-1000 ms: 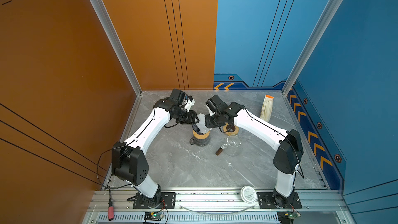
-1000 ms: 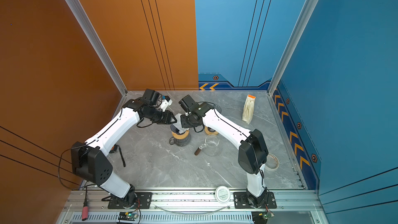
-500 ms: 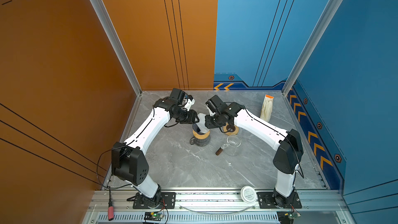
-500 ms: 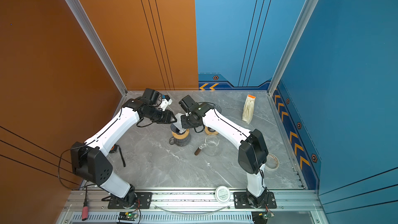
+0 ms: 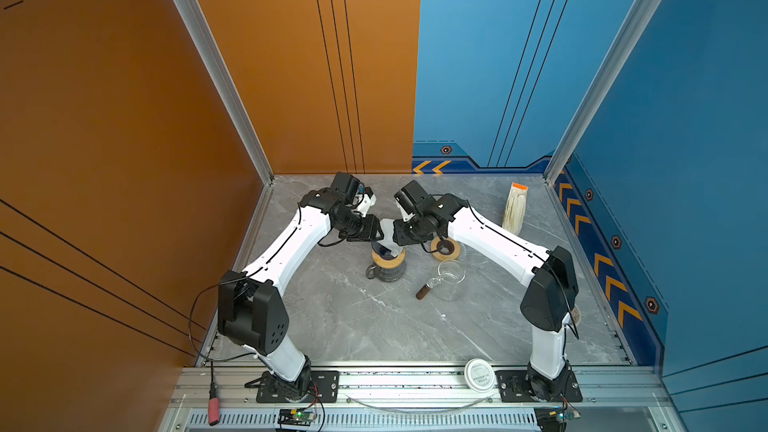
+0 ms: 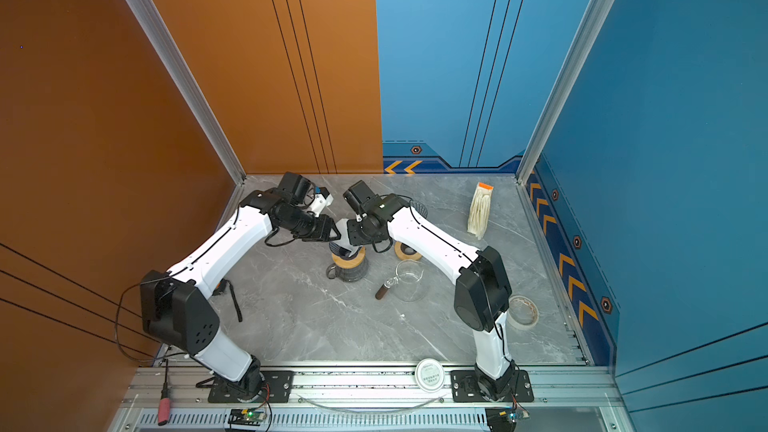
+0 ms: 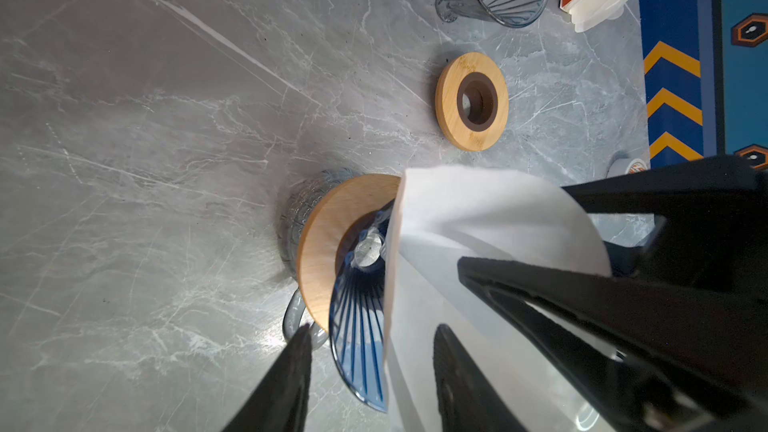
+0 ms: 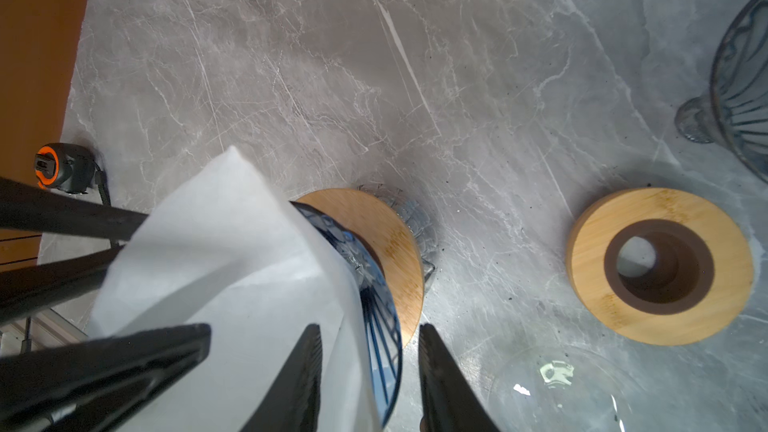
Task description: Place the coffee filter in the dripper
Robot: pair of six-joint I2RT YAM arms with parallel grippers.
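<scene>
One white, creased coffee filter (image 7: 478, 218).

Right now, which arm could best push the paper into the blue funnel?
Probably the left. By the left pincer the coffee filter stands up, away from the dripper's bare ribbed wall, so a push there could seat it. By the right pincer the paper lies against the rim.

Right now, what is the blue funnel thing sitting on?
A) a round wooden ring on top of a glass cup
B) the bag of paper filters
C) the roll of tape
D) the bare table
A: in the left wrist view the blue dripper stands in a wooden ring, and that ring rests on a glass cup.
</scene>
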